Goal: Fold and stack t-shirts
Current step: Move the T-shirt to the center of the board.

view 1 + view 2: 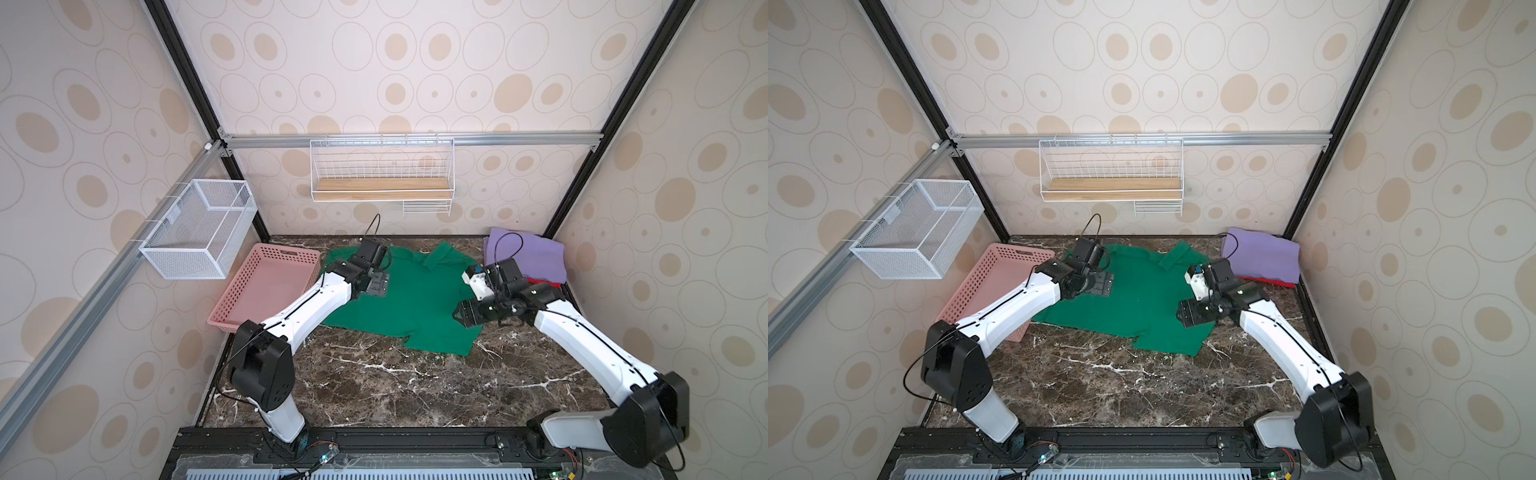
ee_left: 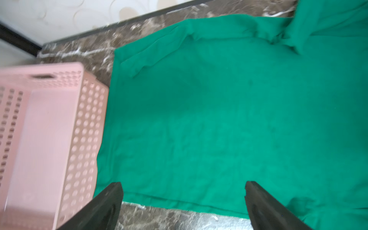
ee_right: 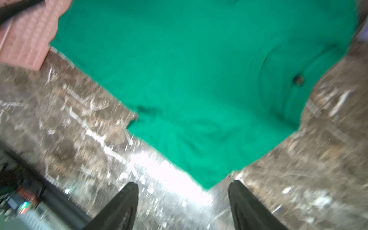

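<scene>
- The green shirt [image 1: 415, 299] lies spread out on the tabletop [image 1: 395, 395], between the two arms. It looks longer from left to right.
- The left claw [image 2: 183, 185] is apart and holds nothing. It hangs over the shirt's left part, beside the basket [image 2: 85, 119]. The shirt's near edge runs just under its tips.
- The right claw [image 3: 183, 184] is apart too, and empty. The shirt's near right corner pokes in between its tips.
- So each arm is nearest its own side of the shirt.
- The purple shirt [image 1: 525, 253] sits folded on the red shirt [image 1: 544, 284] in the far right corner, close to the right arm.
</scene>
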